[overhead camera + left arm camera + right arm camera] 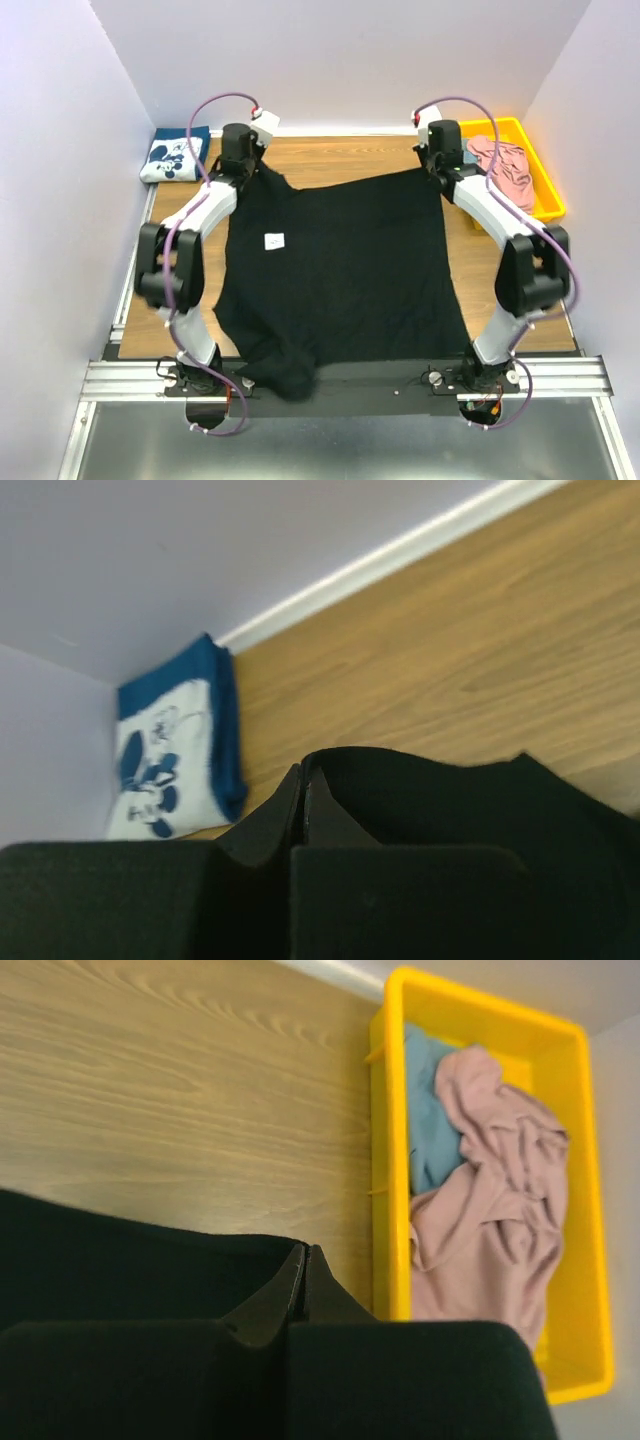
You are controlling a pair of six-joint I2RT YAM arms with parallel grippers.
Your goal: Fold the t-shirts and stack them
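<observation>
A large black t-shirt (345, 270) is held spread in the air over the wooden table, its near part bunched and hanging over the front rail. My left gripper (247, 168) is shut on its far left corner (420, 800). My right gripper (437, 165) is shut on its far right corner (130, 1260). A folded navy t-shirt with a white cartoon-mouse print (175, 155) lies in the far left corner; it also shows in the left wrist view (170, 750). A crumpled pink t-shirt (505, 165) lies in the yellow bin, also seen in the right wrist view (490, 1200).
The yellow bin (545, 175) stands at the far right and also holds a light blue cloth (430, 1120). White walls close in the back and both sides. A metal rail (345, 378) runs along the near edge.
</observation>
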